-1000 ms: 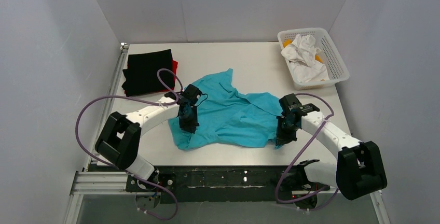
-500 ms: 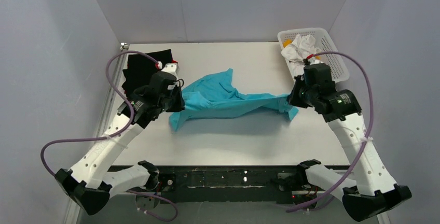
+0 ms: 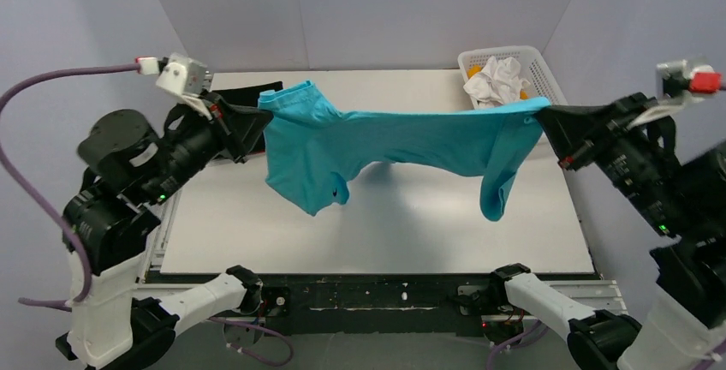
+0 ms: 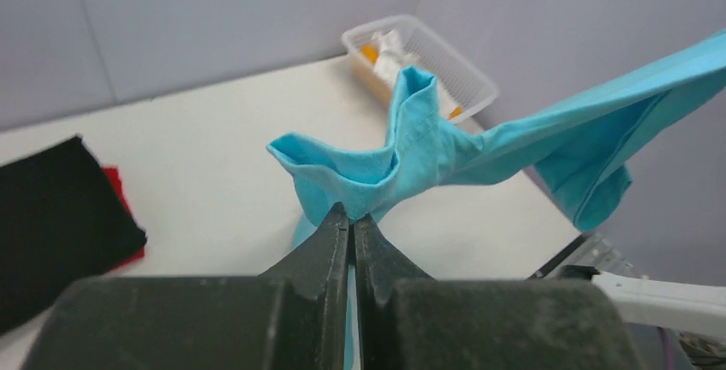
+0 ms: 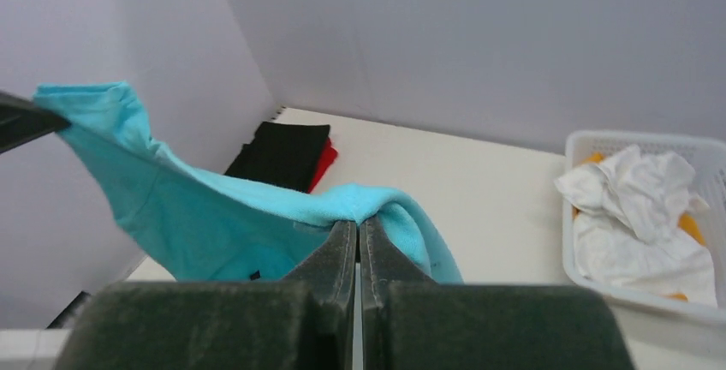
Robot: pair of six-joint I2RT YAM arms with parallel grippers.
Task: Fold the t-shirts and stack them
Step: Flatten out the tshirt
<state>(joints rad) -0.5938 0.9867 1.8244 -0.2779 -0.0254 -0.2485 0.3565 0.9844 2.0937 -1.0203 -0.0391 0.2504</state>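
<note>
The turquoise t-shirt (image 3: 385, 143) hangs stretched in the air above the table, held at both ends. My left gripper (image 3: 259, 113) is shut on its left end, seen pinched at the fingertips in the left wrist view (image 4: 352, 216). My right gripper (image 3: 545, 113) is shut on its right end, seen in the right wrist view (image 5: 358, 223). Two parts of the shirt droop down below the taut top edge. The folded black t-shirt (image 5: 282, 154) lies on the red one (image 5: 323, 163) at the table's far left, mostly hidden behind my left arm in the top view.
A white mesh basket (image 3: 539, 74) with crumpled white cloth (image 3: 496, 79) and something orange stands at the far right corner. The white table (image 3: 377, 233) lies below the hanging shirt. Grey walls close in on three sides.
Both arms have risen high and moved apart, lifting the turquoise shirt off the table. It went from lying crumpled to hanging stretched between the two grippers.
</note>
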